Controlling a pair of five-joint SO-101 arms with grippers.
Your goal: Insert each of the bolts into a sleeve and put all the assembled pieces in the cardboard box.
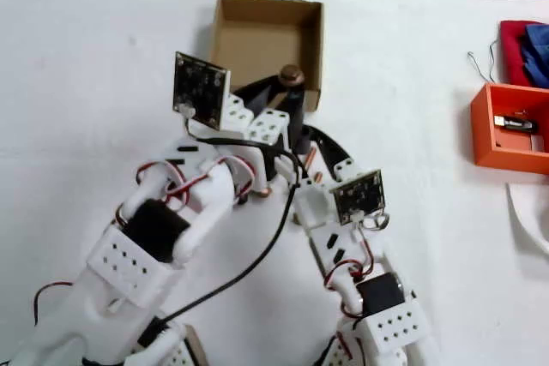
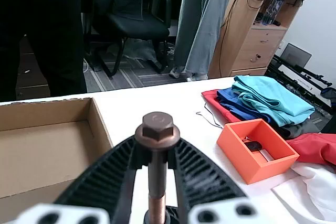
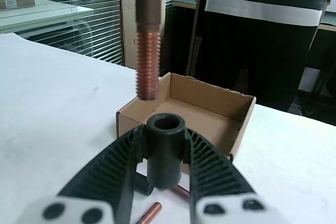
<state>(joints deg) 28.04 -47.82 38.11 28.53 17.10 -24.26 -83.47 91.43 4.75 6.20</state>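
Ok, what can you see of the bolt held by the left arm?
The bolt is copper-brown metal with a hex head over a flange, a smooth shank and a threaded lower end. It hangs upright, head up, clamped just under the head by the left end effector. Its tip hovers above the dark sleeve, not yet inside.

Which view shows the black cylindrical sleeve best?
Right wrist view: the black cylindrical sleeve stands upright in the right gripper, bore facing up under the copper-coloured threaded bolt. Left wrist view: at most a dark sliver beneath the bolt; high view: lost among the arms.
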